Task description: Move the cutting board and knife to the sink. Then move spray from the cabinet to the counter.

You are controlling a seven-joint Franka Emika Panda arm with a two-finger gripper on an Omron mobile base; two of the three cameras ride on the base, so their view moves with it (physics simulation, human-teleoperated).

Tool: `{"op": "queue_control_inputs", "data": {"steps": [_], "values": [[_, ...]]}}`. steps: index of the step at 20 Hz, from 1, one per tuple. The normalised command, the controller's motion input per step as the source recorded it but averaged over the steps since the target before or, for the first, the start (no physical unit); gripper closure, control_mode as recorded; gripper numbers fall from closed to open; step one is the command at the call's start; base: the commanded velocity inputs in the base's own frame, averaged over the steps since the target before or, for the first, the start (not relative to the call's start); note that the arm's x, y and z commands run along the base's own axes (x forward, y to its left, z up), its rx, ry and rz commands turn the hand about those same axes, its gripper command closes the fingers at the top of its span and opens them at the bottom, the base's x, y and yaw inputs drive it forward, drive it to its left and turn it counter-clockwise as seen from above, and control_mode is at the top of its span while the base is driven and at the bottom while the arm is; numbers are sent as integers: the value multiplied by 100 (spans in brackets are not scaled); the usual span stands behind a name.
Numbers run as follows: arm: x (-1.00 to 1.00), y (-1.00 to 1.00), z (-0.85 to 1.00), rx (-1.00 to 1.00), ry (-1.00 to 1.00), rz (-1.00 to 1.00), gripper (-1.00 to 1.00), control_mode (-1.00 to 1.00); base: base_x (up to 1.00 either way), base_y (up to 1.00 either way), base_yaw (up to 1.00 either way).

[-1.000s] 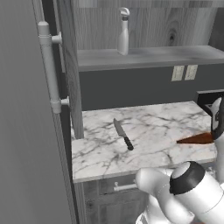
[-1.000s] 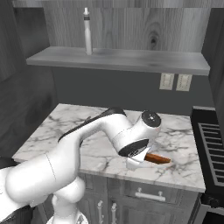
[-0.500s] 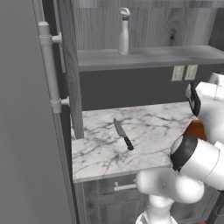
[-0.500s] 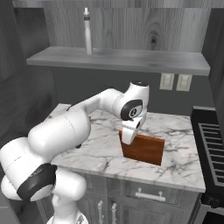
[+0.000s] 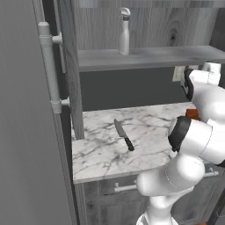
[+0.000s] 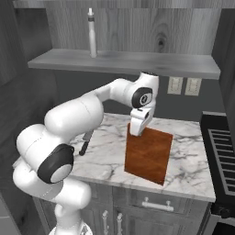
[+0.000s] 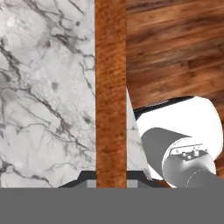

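Observation:
The cutting board (image 6: 148,153) hangs upright over the counter (image 6: 193,160), its lower corner close to the marble. My gripper (image 6: 137,128) is shut on the board's upper left edge. In the hand view the board's edge (image 7: 110,87) runs straight up from between my fingertips (image 7: 87,177). A sliver of the board (image 5: 192,114) peeks out behind my arm. The knife (image 5: 124,135) lies flat on the counter (image 5: 101,149) to the left, blade pointing back; its black handle (image 6: 85,147) shows beside my arm. The spray (image 5: 124,37) (image 6: 92,33) stands on the cabinet shelf (image 6: 124,62). The sink is out of view.
A tall grey panel with a bar handle (image 5: 48,66) rises at the counter's left end. The black stove (image 6: 222,147) borders the counter on the right. Two wall outlets (image 6: 183,86) sit under the shelf. Drawer fronts with handles (image 6: 151,204) are below.
My arm has lifted the cutting board from low at the counter's right front edge up to hang upright over the counter. Knife and spray have not moved.

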Motion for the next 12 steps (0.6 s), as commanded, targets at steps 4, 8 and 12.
{"op": "queue_control_inputs", "data": {"steps": [4,8,12], "values": [[-34,8,1,0,-5,0,100,-100,0,0,0],[-27,7,7,0,-3,0,100,-100,0,0,0],[-21,9,20,0,-3,0,100,-100,0,0,0]]}}
